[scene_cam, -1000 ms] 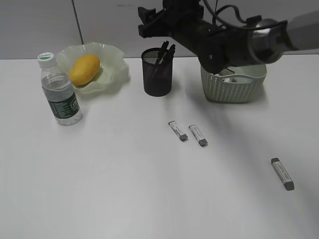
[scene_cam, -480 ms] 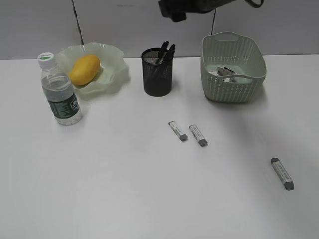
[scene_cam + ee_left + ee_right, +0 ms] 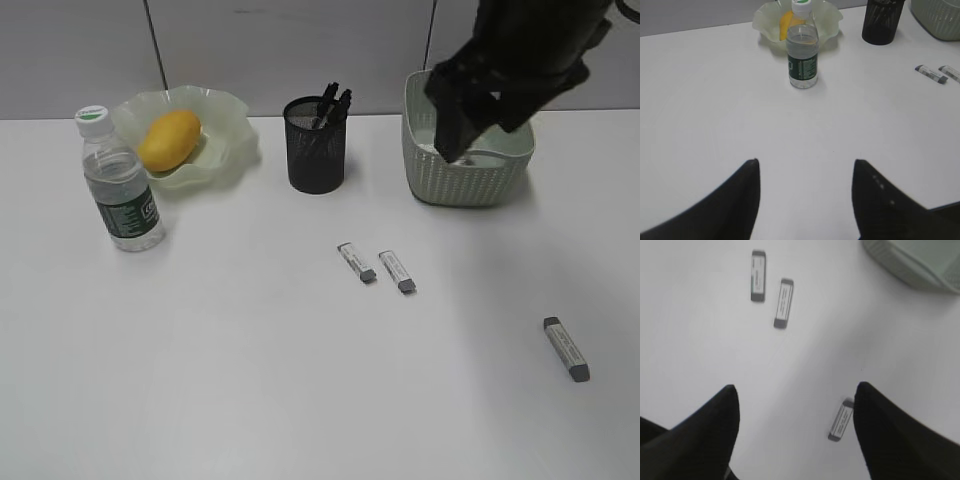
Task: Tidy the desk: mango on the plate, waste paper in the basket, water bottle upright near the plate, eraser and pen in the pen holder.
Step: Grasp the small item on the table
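While the right gripper hangs open and empty above three erasers on the desk, before the basket, the left gripper gapes empty facing the upright bottle beside the plate with the mango, near the pen holder.

We see the yellow mango lying in the wavy green plate, the water bottle upright beside it, three erasers loose on the desk.
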